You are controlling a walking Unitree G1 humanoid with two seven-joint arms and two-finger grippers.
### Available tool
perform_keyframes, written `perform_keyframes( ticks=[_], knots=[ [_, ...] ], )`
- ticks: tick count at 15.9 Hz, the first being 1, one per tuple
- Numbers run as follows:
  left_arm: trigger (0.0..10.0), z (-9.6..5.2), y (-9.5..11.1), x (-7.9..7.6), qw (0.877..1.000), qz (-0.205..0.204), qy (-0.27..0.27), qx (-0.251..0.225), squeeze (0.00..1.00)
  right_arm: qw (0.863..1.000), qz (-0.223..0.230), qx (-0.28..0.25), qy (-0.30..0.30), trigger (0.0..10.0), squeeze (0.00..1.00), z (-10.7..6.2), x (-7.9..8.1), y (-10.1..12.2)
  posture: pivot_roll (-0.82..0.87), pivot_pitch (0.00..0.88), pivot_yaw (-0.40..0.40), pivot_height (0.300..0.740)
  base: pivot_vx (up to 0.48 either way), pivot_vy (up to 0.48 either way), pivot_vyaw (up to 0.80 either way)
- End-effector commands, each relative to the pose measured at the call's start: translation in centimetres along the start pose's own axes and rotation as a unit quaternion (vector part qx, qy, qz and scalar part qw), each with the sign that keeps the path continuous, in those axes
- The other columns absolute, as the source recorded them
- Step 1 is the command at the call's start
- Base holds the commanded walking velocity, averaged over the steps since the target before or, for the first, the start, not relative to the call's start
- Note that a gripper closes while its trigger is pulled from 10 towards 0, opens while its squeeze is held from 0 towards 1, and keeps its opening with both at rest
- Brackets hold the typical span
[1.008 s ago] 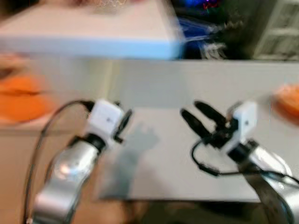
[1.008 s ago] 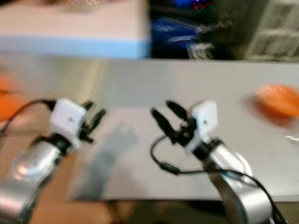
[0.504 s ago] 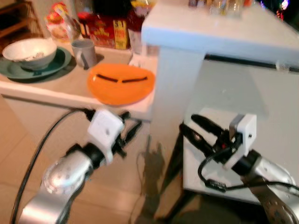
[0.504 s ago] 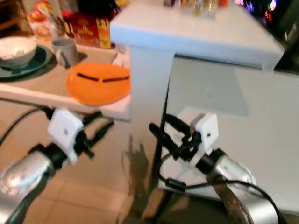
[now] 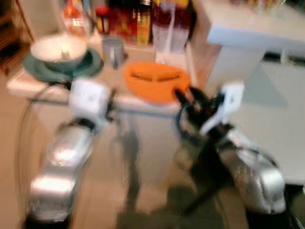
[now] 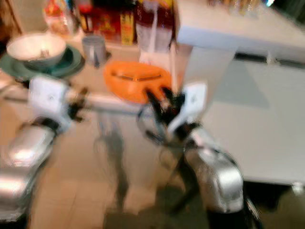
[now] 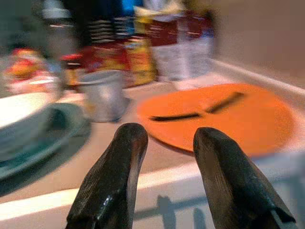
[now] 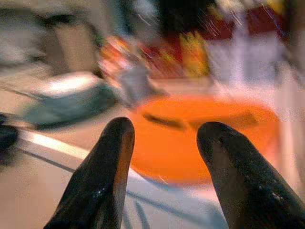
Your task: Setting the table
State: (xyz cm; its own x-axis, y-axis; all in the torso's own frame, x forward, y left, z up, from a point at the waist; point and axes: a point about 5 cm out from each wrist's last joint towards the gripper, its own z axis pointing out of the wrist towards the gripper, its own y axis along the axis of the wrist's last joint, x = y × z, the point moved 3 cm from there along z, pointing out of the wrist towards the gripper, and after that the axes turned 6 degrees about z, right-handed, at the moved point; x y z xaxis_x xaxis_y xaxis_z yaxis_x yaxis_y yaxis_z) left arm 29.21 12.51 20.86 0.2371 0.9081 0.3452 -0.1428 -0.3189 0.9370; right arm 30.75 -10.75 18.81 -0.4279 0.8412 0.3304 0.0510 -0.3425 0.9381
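On the counter, an orange plate is faced by left gripper and right gripper, both parted and empty.

Both arms are clad in rounded, glossy silver shells. Each wrist carries a white, box-shaped housing. The left hand and the right hand each have two long black fingers with smooth, rounded tips and a slight sheen. Black cables loop along both forearms.
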Motion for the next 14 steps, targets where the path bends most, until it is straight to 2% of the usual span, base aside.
perform_keyframes(
  ticks=[1, 2, 4, 6, 7, 8, 10, 12, 14],
  knots=[
    [10.0, 0.1, -0.4, 0.5, 1.0, 0.01, 0.007, 0.007, 0.0, 1.0, 0.002, 0.015, -0.017, 10.0, 0.0, 0.2, -0.5, -0.4, 0.02, 0.078, -0.062, 0.74, 0.0, 0.0, 0.0],
    [10.0, 0.2, -0.2, 0.2, 1.0, 0.012, 0.002, 0.004, 0.0, 0.999, -0.01, 0.029, -0.028, 10.0, 0.0, 0.3, -1.0, -0.7, 0.02, 0.078, -0.063, 0.74, 0.0, 0.0, 0.0],
    [10.0, 0.5, -0.5, 0.1, 1.0, 0.015, -0.002, 0.011, 0.0, 0.993, -0.027, 0.093, -0.07, 10.0, 0.0, 0.7, -3.1, -2.0, 0.02, 0.079, -0.07, 0.74, 0.0, 0.0, 0.0],
    [10.0, 0.7, -0.5, 0.1, 1.0, 0.016, -0.002, 0.01, 0.0, 0.991, -0.022, 0.09, -0.091, 10.0, 0.0, 1.2, -4.0, -1.7, 0.02, 0.077, -0.066, 0.74, 0.0, 0.0, 0.0],
    [10.0, 0.8, -0.1, 0.2, 1.0, 0.007, -0.001, 0.0, 0.0, 0.992, -0.015, 0.084, -0.096, 10.0, 0.0, 2.3, -4.2, -1.2, 0.0, 0.079, -0.043, 0.74, 0.0, 0.0, 0.0],
    [10.0, 1.1, 0.0, 0.1, 1.0, 0.003, -0.008, -0.004, 0.0, 0.992, -0.028, 0.088, -0.091, 10.0, 0.0, 4.0, -4.4, -0.6, 0.0, 0.08, -0.033, 0.74, 0.262, 0.0, 0.0],
    [10.0, 1.5, 0.2, -0.1, 1.0, 0.006, -0.016, -0.008, 0.0, 0.992, -0.046, 0.087, -0.081, 10.0, 0.0, 5.2, -4.6, 0.0, 0.01, 0.081, -0.037, 0.74, 0.291, 0.0, 0.0],
    [10.0, 1.7, 0.7, 0.1, 1.0, 0.01, -0.016, -0.016, 0.0, 0.992, -0.015, 0.077, -0.1, 10.0, 0.0, 4.8, -5.2, 0.3, 0.02, 0.093, -0.059, 0.74, 0.337, 0.0, 0.0],
    [10.0, 1.4, 0.7, 0.1, 0.999, 0.004, -0.028, -0.02, 0.0, 0.987, 0.042, 0.063, -0.142, 10.0, 0.0, 4.1, -6.3, 0.6, 0.01, 0.097, -0.059, 0.74, 0.169, 0.0, 0.0]
  ],
)
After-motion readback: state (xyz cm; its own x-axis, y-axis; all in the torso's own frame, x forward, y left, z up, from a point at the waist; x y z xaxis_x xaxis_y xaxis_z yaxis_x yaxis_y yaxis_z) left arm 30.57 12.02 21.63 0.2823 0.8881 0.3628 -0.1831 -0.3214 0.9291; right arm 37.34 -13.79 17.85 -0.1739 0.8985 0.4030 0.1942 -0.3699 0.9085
